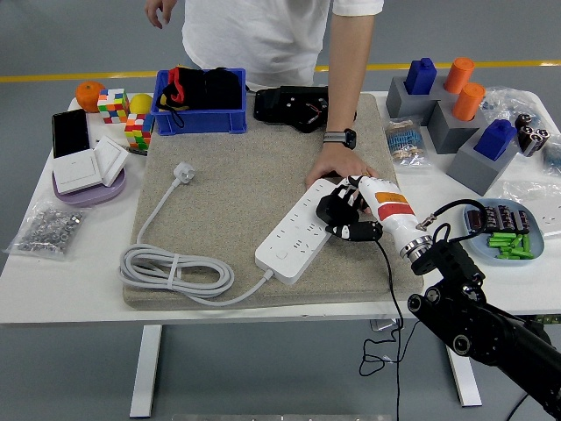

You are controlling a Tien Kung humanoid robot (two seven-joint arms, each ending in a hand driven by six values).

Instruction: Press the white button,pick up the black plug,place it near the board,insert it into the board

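Black fingers (344,210) of the right hand (349,213) pinch the boxy black plug (330,210) over the white rectangular board (296,232).

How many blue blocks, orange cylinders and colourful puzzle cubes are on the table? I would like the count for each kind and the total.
Blue blocks: 2
Orange cylinders: 2
Colourful puzzle cubes: 2
Total: 6

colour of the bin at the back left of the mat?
Blue; the bin shows clearly in the head view, holding black and red items.
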